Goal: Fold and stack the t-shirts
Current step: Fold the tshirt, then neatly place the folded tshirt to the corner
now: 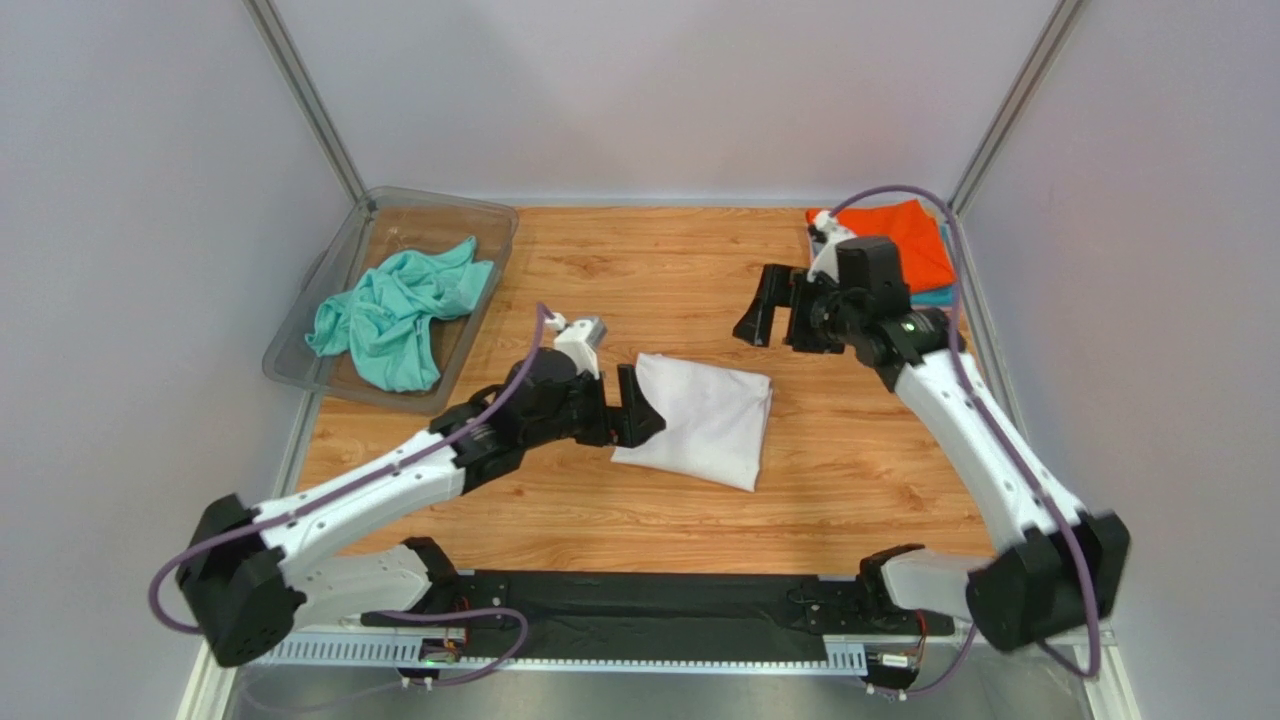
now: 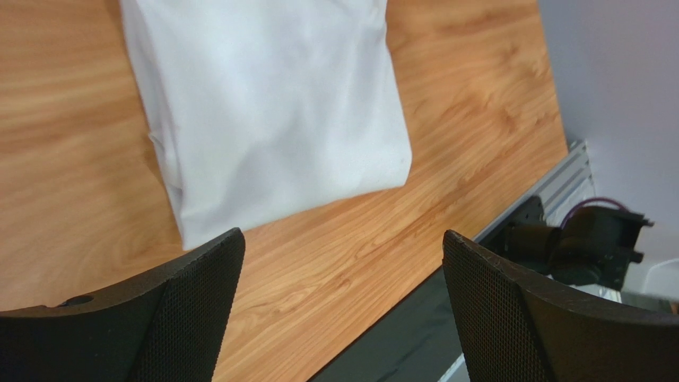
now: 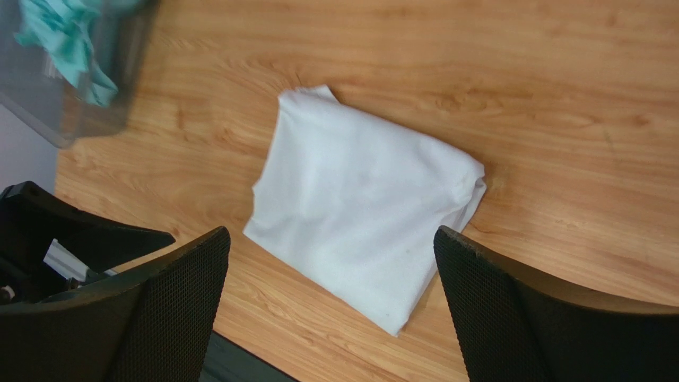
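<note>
A folded white t-shirt (image 3: 363, 211) lies flat at the centre of the wooden table (image 3: 558, 95), framed by the right gripper (image 3: 329, 239), its black fingers spread wide at 7 and 5 o'clock. At 10 o'clock, a crumpled mint-green t-shirt (image 3: 60, 36) sits in a clear plastic tray (image 3: 48, 119).

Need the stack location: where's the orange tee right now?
Top view: the orange t-shirt lies at the table's far right corner, partly behind the right arm's wrist, far from the white t-shirt at centre.
</note>
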